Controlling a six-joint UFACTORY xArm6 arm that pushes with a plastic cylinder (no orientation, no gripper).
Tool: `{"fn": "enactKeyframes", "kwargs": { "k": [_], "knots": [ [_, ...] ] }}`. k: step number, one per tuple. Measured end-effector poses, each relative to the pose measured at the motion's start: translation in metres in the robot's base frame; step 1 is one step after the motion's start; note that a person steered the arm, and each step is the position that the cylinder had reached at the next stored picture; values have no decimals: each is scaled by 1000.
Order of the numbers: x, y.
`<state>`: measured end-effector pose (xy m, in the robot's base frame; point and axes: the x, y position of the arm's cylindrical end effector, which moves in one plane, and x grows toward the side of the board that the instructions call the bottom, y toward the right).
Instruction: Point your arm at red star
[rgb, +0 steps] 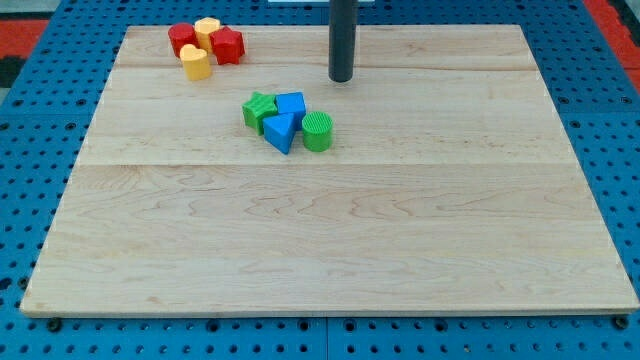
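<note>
The red star (228, 45) lies near the view's top left, in a cluster with a red round block (182, 38), a yellow block (207, 29) behind it and a yellow heart-like block (195, 62) in front. My tip (341, 78) stands on the board well to the right of the red star, about a hand's width away, touching no block. Below and left of the tip sits a second cluster: a green star (259, 110), a blue cube (291, 104), a blue triangle (281, 131) and a green cylinder (318, 131).
The wooden board (330, 230) lies on a blue perforated table (610, 120). The rod comes down from the view's top edge. A red patch shows at the view's top left corner (40, 25).
</note>
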<state>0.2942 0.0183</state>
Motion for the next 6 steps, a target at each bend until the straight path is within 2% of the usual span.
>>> {"fn": "enactKeyframes", "kwargs": {
  "k": [1, 2, 3, 5, 6],
  "knots": [
    [-19, -5],
    [-77, 16],
    [-102, -20],
    [-101, -157],
    [-101, -172]
  ]
}}
